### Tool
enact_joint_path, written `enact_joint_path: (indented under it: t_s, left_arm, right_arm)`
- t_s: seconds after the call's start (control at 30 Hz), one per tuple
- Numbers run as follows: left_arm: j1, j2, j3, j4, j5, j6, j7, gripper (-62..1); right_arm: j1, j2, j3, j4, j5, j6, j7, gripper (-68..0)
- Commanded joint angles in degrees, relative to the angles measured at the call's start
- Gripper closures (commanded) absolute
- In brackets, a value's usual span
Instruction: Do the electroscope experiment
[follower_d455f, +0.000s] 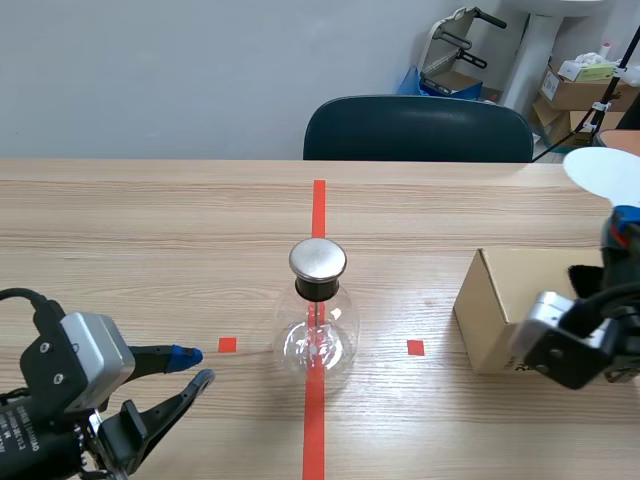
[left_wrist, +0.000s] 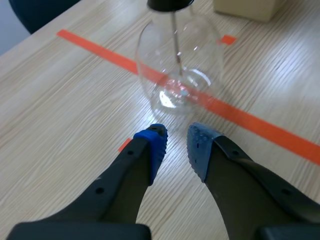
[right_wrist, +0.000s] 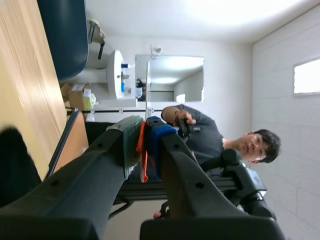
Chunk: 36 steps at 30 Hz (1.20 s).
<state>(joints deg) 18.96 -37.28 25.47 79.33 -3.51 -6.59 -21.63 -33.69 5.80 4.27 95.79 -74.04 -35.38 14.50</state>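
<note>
The electroscope (follower_d455f: 318, 322), a clear glass flask with a round metal cap (follower_d455f: 318, 260) and a thin rod inside, stands on the red tape line at the table's middle. In the left wrist view the flask (left_wrist: 180, 65) is just ahead of my left gripper (left_wrist: 177, 142). My left gripper (follower_d455f: 195, 365) is low at the near left, nearly shut, with nothing between its blue pads. My right gripper (follower_d455f: 618, 232) is raised at the far right, shut on an orange strip (right_wrist: 142, 150) that carries a white disc (follower_d455f: 608, 172). In the right wrist view the white disc (right_wrist: 148, 85) shows edge-on.
A cardboard box (follower_d455f: 510, 300) lies right of the flask, under my right arm, and also shows beyond the flask as the box (left_wrist: 245, 7). A dark chair (follower_d455f: 418, 128) stands behind the table's far edge. A person (right_wrist: 215, 140) is in the background of the right wrist view.
</note>
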Motion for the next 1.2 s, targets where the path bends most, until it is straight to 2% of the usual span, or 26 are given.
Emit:
enact_joint_path:
  t_s: [0.0, 0.17, 0.33, 0.53, 0.67, 0.8, 0.97, 1.03, 1.17]
  left_arm:
    - [-0.74, 1.01, -0.2, 0.13, -0.33, -0.2, -1.31, -11.3]
    - [-2.71, 3.56, -0.17, -3.85, -0.33, -0.52, -1.6, -11.3]
    - [-4.85, 5.66, 0.39, -6.62, -0.28, -0.63, -1.66, -9.0]
    - [-7.89, 7.61, 1.6, -9.75, -0.11, -1.95, -1.88, -8.9]
    - [-10.12, 8.5, 2.84, -12.07, -0.11, -2.14, -1.92, -8.9]
    - [-11.56, 9.33, 3.8, -14.01, -0.11, -2.38, -1.9, -8.9]
    - [-12.44, 10.19, 4.11, -15.54, 0.09, -3.3, -1.99, -8.4]
    - [-12.5, 10.56, 4.13, -15.96, 0.17, -3.45, -2.1, -8.5]
    - [-12.48, 11.08, 4.13, -16.0, 1.75, -4.68, -2.14, -8.5]
  right_arm:
    - [1.22, 1.51, -1.46, 0.17, -0.92, -1.66, -2.56, -0.9]
    - [2.86, 1.68, -8.76, 0.15, -5.64, -2.34, -9.73, -0.9]
    - [3.82, 1.68, -14.49, -0.39, -9.44, -2.29, -14.49, -0.9]
    - [6.08, 2.8, -20.74, -5.4, -9.66, -2.38, -20.74, -0.9]
    - [7.82, 3.26, -23.23, -9.88, -9.66, -4.59, -23.43, -0.9]
    - [9.46, 3.23, -24.74, -13.64, -9.66, -7.19, -23.82, -0.9]
    - [10.84, 3.23, -26.08, -16.31, -9.66, -7.56, -22.99, -0.9]
    - [10.86, 3.23, -26.49, -16.5, -9.66, -8.98, -22.01, -0.9]
    - [10.84, 3.23, -26.86, -16.5, -9.66, -9.48, -20.35, -0.9]
